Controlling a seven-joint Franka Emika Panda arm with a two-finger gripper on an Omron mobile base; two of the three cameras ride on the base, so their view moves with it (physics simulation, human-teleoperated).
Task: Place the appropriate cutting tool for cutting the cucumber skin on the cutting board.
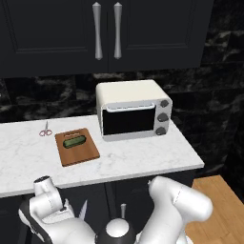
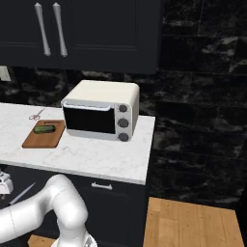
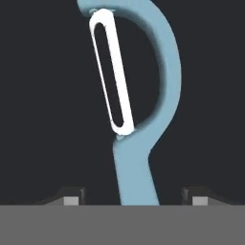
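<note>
Hand view: the light-blue peeler stands between the two fingertips of the pincer, silvery blade pointing away. The tips sit well apart on either side of the handle; they do not grip it.

Base views: the arm is folded low in front of the bench, below its near edge. The cutting board lies on the bench left of the toaster oven, the cucumber on its far half, leaving the near half free for the tool. The pink scissors lie beyond the board's far left corner.
</note>
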